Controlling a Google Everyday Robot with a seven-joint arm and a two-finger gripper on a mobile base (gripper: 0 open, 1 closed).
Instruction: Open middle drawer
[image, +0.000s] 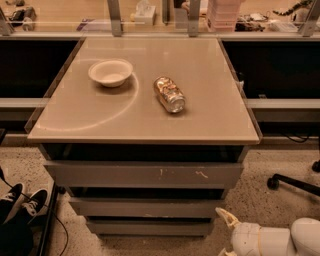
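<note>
The cabinet has three grey fronts below its tabletop. The middle drawer (145, 207) is the plain grey front between the taller scratched top front (145, 175) and the narrow bottom front (150, 228). It looks shut, set slightly back from the top front. My gripper (223, 233) is at the lower right, on a white arm (275, 239). It is low, just right of the cabinet's lower right corner, and its cream fingers (223, 214) are spread open and empty. It touches no drawer.
A white bowl (110, 72) and a can (169, 93) lying on its side rest on the beige tabletop (210, 125). A chair base (295, 183) stands on the floor at the right. Shoes (20, 201) and a cable lie at the left.
</note>
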